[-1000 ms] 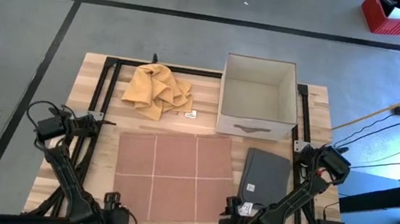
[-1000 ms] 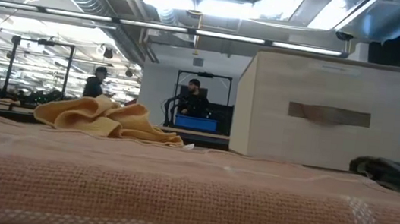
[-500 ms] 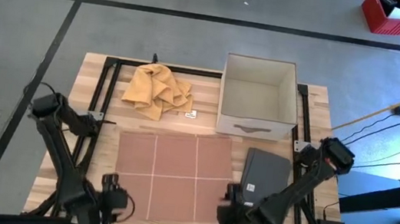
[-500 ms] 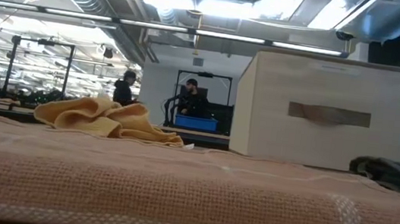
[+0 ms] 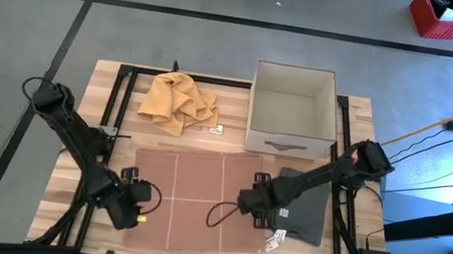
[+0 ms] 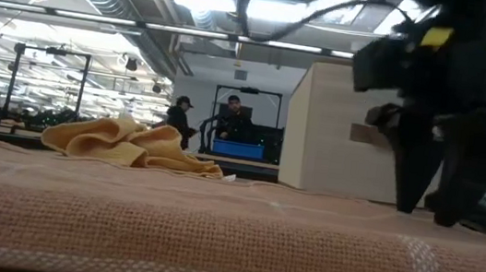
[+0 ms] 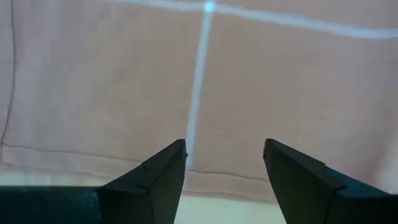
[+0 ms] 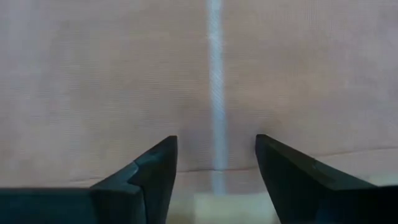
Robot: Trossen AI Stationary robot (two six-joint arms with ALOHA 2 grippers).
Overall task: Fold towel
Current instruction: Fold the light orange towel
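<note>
The pale wooden slatted worktop (image 5: 359,118) carries a black metal frame along its sides. Spread flat on its near middle lies the task's thing, a large pinkish-brown woven towel with thin white grid lines (image 5: 188,183), its near edge filling the foreground of the low view (image 6: 166,229).

On the far right of the worktop stands an open beige fabric storage box with a slot handle (image 5: 293,109), its walls upright. Just right of the flat towel lies a folded dark grey cloth with a white tag (image 5: 308,210), partly under the right arm. At the far left centre sits a crumpled mustard-yellow towel (image 5: 179,101), well apart from the flat one; the low view shows it bunched in a low heap (image 6: 130,144).

The left gripper (image 5: 143,205) hangs over the flat towel's left edge, toward its near corner; its wrist view shows the two dark fingers (image 7: 161,180) spread apart with nothing between them, above a white stripe and the hem. The right gripper (image 5: 249,205) hangs over the towel's right edge; its fingers (image 8: 149,174) are likewise parted and empty, straddling a white stripe near the hem.

Beyond the worktop, two people (image 6: 180,121) show in the room behind.
</note>
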